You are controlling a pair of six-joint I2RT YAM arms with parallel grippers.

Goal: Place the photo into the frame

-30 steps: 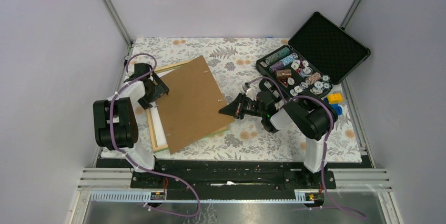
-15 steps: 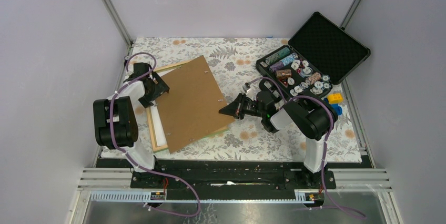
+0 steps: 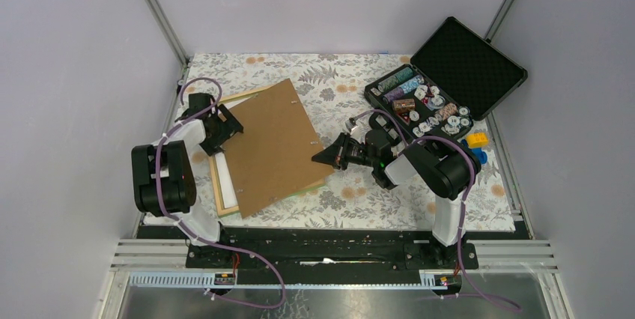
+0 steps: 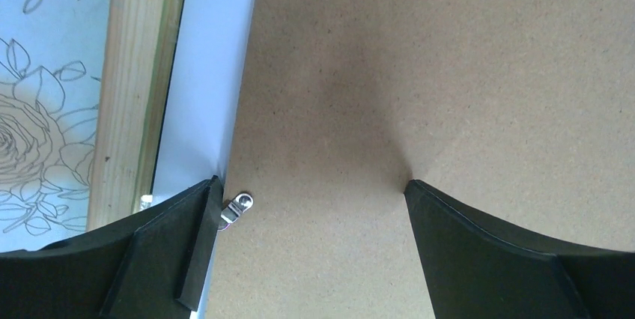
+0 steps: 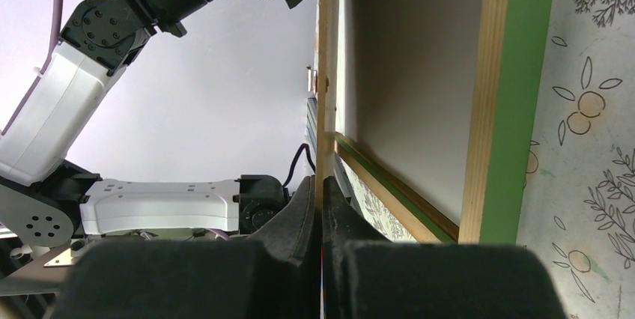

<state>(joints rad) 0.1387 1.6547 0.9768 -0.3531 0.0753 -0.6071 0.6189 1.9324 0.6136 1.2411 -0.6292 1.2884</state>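
The frame (image 3: 218,184) lies face down at the table's left, its light wood rim showing. The photo's white back (image 3: 229,186) shows as a strip inside it. The brown backing panel (image 3: 273,147) lies tilted over both. My right gripper (image 3: 320,158) is shut on the panel's right edge and holds that edge raised. In the right wrist view the fingers (image 5: 303,222) pinch the thin panel (image 5: 326,72), with the white photo back (image 5: 412,49) and the green-faced frame (image 5: 524,72) below. My left gripper (image 3: 227,126) is open over the panel's left edge, its fingers (image 4: 150,259) astride brown board (image 4: 419,72).
A small metal clip (image 4: 238,205) sits at the panel's edge beside the left finger. An open black case of chips (image 3: 438,79) stands at the back right. Yellow and blue blocks (image 3: 476,141) lie by the right arm. Side walls stand close on both sides.
My left gripper has shifted slightly to the right and toward the near side, in over the panel. The right gripper and the panel have hardly moved.
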